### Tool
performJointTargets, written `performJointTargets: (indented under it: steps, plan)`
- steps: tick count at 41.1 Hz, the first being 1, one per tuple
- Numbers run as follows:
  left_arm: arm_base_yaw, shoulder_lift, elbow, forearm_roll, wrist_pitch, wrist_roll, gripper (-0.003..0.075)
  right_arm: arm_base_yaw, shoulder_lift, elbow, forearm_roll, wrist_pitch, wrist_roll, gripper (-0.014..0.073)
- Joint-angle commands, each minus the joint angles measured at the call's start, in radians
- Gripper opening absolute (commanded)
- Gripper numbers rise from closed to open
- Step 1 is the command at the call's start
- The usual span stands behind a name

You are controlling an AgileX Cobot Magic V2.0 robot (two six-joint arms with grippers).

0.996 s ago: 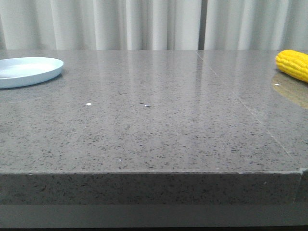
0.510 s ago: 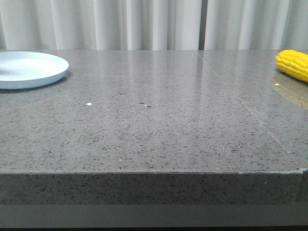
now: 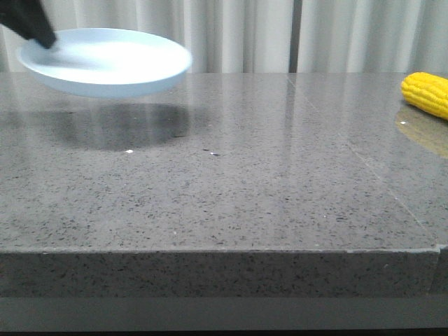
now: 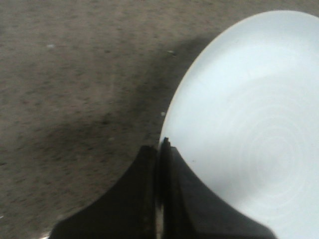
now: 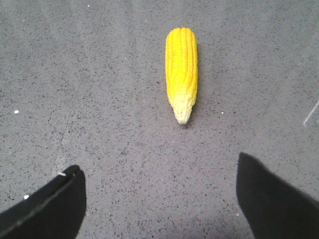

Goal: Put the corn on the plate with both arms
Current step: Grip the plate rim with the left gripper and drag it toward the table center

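Two arms, two different jobs right now. Left hand [image 4: 160,196] is pinched tight on the rim of the plate [image 3: 112,59] and has it up in the air over the left side of the desk [image 3: 231,189], shadow underneath. Right hand [image 5: 159,199] is spread wide, holding nothing, hanging over the corn [image 5: 182,69], which lies flat on the far right of the desk, well apart from the plate. I'd say we're at the plate-carrying step. Next move probably needs the plate brought toward the middle, level, while the right hand drops around the cob.
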State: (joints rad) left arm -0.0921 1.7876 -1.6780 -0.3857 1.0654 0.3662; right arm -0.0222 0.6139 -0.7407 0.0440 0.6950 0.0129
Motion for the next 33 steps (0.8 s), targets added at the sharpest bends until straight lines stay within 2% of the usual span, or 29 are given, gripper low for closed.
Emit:
performJointTargets:
  steps: [1,11,20,24,29,33]
  plan:
    - [-0.077,-0.037,-0.033,-0.049,-0.045,0.001,-0.0020,-0.005,0.007,-0.030,-0.003,-0.075,-0.008,0.0636]
    - [-0.207,0.047,-0.033,-0.051,-0.071,0.001,-0.0020,-0.005,0.007,-0.030,-0.003,-0.075,-0.008,0.0636]
    - [-0.234,0.103,-0.033,-0.061,-0.093,-0.009,-0.0001,-0.005,0.007,-0.030,-0.003,-0.075,-0.008,0.0636]
    - [-0.234,0.104,-0.033,-0.061,-0.093,-0.009,0.0120,-0.005,0.007,-0.030,-0.003,-0.075,-0.008,0.0636]
    - [-0.234,0.104,-0.033,-0.059,-0.089,-0.009,0.0369,-0.005,0.007,-0.030,-0.003,-0.075,-0.008,0.0636]
    - [-0.234,0.088,-0.033,-0.048,-0.089,-0.009,0.0469,-0.005,0.007,-0.030,-0.003,-0.075,-0.008,0.0636]
